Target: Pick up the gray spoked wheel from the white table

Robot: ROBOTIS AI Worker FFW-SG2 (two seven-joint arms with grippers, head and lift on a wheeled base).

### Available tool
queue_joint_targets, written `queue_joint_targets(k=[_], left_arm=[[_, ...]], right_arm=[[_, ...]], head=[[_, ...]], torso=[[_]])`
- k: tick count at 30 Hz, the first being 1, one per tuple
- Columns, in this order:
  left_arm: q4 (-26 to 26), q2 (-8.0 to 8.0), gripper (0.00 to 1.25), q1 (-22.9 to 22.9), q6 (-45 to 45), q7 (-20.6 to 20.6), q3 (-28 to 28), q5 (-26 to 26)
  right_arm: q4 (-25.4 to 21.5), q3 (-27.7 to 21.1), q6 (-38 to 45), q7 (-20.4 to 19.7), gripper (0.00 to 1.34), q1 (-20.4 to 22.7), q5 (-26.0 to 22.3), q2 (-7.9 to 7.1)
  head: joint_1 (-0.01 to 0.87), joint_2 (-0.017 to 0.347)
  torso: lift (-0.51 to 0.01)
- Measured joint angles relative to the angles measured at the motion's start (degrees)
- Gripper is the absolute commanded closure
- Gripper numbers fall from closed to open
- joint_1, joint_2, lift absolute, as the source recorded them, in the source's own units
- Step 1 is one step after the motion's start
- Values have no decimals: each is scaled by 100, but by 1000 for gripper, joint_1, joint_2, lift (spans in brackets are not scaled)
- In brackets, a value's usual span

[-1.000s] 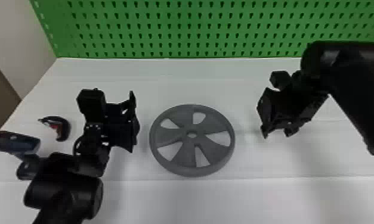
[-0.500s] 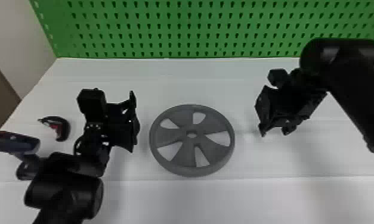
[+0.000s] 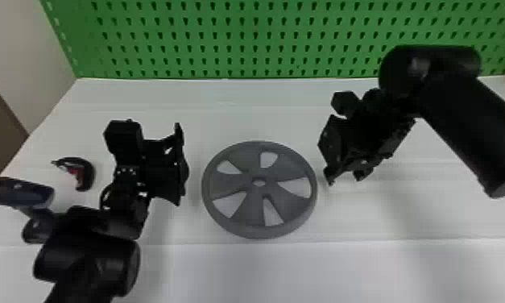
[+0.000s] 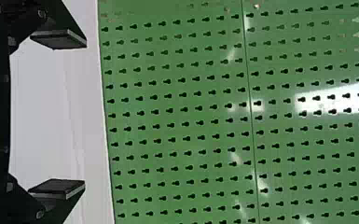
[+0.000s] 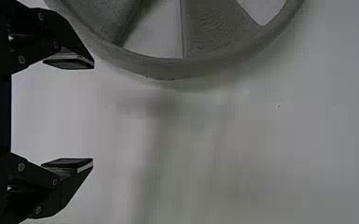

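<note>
Right wrist view: we found the right gripper (image 5: 93, 113) with its fingers spread and nothing between them. The gray spoked wheel (image 5: 186, 69) lay close by one finger; the space between the fingers faced the white table (image 5: 261, 163), not the rim. We judged that a sideways shift had to come first, until the rim was centred, one finger over a spoke opening and the other outside.

Left wrist view: the left gripper (image 4: 85, 114) was likewise spread and empty, facing the green pegboard (image 4: 182, 135). We judged it would need turning down toward the wheel before it could help.

Head view: the wheel lay flat on the table between the two grippers, with the drill (image 3: 25, 192) and a small red-and-black tool (image 3: 82, 173) on the robot's left. We rated the step as the approach, nothing lifted. Our notes for doing it well: descend slowly, keep the fingertips off the spokes, close squarely on the rim, then raise gently, since a one-sided hold would probably let the wide disc tip.
</note>
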Motion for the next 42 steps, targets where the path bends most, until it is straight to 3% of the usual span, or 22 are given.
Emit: queue_joint_targets(k=[19,32,42], left_arm=[[0,0,213,-17,-1,18,-9,17],[0,0,213,-15,1,36,-19,25],[4,0,213,-7,63,44,-59,15]], right_arm=[[-380,987,0,0,512,-181,-826,14],[-357,965,0,0,512,-185,-752,27],[-51,624,0,0,512,-240,-435,235]], head=[[770,44],[770,44],[770,44]], torso=[[-98],[-98],[-98]])
